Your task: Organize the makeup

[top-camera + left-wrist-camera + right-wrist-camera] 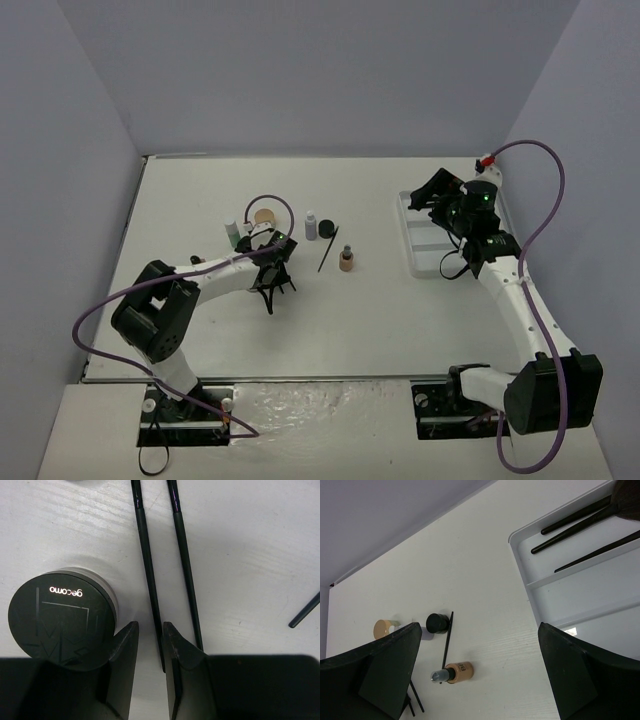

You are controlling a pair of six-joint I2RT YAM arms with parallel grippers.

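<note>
You're on a brush pick: your left gripper [150,645] straddles a thin black brush [147,565] beside the round black jar [60,617], jaws narrow, firm pinch unclear, so close fully, then carry it to the white tray [580,595] under your wide-open, empty right gripper [480,630]

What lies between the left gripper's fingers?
Left wrist view: one thin black brush ends between the left gripper's fingers; the round black jar and second brush sit outside.

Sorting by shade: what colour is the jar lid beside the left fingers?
The jar lid is black with pale lettering; the left wrist view shows it best.
</note>
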